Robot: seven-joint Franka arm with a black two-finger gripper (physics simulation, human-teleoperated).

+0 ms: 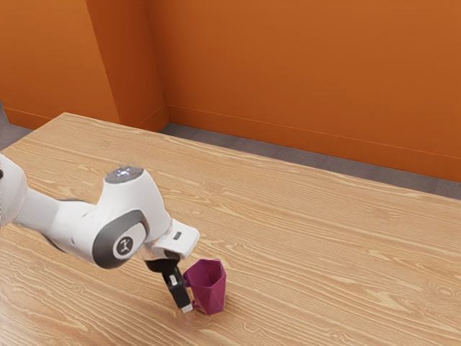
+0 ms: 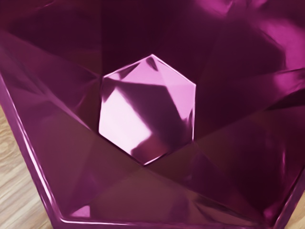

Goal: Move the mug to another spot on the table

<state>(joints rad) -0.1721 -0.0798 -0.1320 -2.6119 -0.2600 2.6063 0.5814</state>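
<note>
Standing upright on the worktop (image 1: 302, 231), the mug (image 1: 207, 287) sits low in the exterior view, a little toward that view's left of centre and close to the near edge. It is a deep magenta, cut in flat angular facets, with a rim wider than its foot. Its open mouth faces up.

The arm (image 1: 79, 223) comes in from the exterior view's left, white with grey joints, and bends down toward the mug. A grey disc on its nearest joint carries a small white emblem (image 1: 124, 245), too small to read as letters. A pale round cap tops that joint. The black pincer (image 1: 186, 301) hangs from the white hand and reaches down at the mug's side nearest the arm, right against the wall and low, near the worktop. The mug hides part of it, so I cannot tell whether it is spread, pressed together or pinching the wall.

The wrist view looks straight down into the mug (image 2: 147, 114). Glossy purple facets slope inward to a bright six-sided floor, lit pink with paler streaks of reflection. The rim runs as a thin light edge, and beyond it lies a strip of pale wood grain, the worktop (image 2: 12, 191).

The worktop is light wood with long wavy grain. Behind it runs a grey floor (image 1: 288, 153) and above that an orange wall (image 1: 302, 65).
</note>
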